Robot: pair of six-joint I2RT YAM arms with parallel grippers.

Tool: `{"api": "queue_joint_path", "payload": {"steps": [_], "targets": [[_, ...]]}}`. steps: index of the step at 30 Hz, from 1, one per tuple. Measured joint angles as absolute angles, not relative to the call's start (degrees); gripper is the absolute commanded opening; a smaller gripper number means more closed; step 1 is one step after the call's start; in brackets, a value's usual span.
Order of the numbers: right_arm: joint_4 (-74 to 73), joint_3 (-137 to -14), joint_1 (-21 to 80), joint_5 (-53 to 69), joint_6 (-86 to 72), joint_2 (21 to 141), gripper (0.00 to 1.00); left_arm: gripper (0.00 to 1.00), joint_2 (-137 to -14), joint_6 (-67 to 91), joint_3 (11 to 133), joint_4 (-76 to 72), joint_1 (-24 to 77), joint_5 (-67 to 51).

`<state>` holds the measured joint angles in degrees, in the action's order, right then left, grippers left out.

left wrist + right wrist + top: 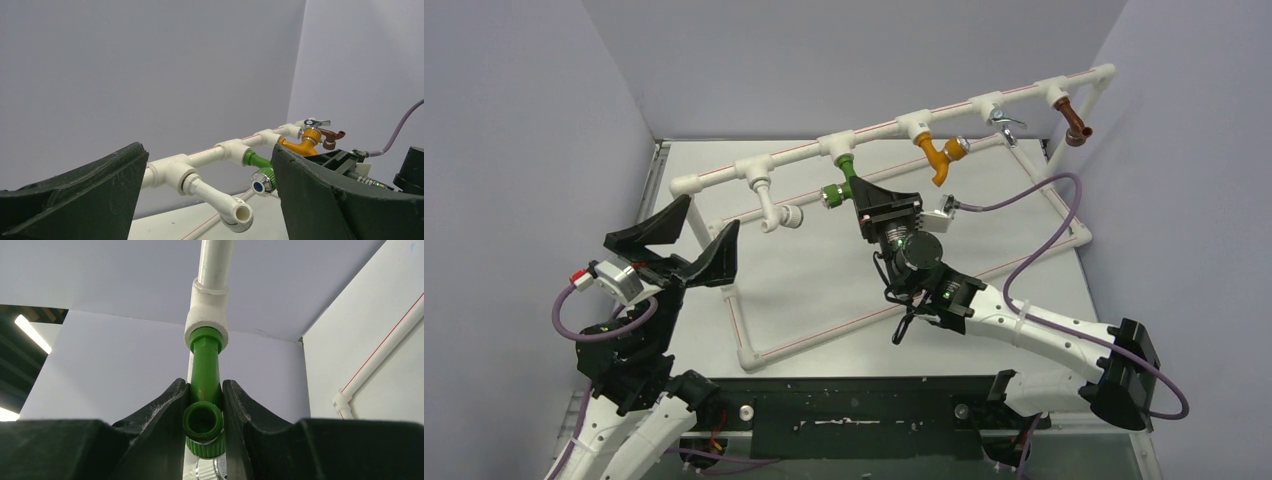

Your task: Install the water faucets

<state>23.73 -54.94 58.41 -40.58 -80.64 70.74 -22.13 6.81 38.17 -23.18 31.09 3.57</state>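
Left tool: spread, holding nothing.
White faucet: seated on pipe frame.
Green faucet: in its socket, pinched by right tool.
Orange faucet, silver faucet, brown faucet: seated.
Remaining: probably tightening green only.

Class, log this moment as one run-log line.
right gripper: shut on green faucet | faucet: in tee | left gripper: open, holding nothing

No text, label, brand, number or sign can be read in any view. The green faucet and the pipe frame carry no legible marking.
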Motion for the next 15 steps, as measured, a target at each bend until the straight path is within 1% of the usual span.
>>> {"api": "queue_joint_path", "payload": {"steps": [3,6,9,13,15], "targets": [[23.03,-54.96,58.28,-40.12,-80.86,70.35,0.49,0.94,-22.13,6.79,38.15,-23.22,31.20,3.25],[21.43,-54.92,57.30,-40.62,-80.86,69.67,0.66,0.94,-22.13,6.79,37.95,-23.33,31.48,3.03],[20.71,-54.72,56.36,-40.75,-79.20,69.17,0.78,0.94,-22.15,6.79,37.85,-23.31,31.53,2.90],[20.97,-53.78,56.27,-39.31,-74.37,67.42,0.86,0.94,-22.13,6.79,37.85,-23.31,31.57,2.90],[21.10,-53.15,56.23,-38.00,-71.94,66.02,0.88,0.94,-22.13,6.79,37.85,-23.31,31.57,2.92]]}}
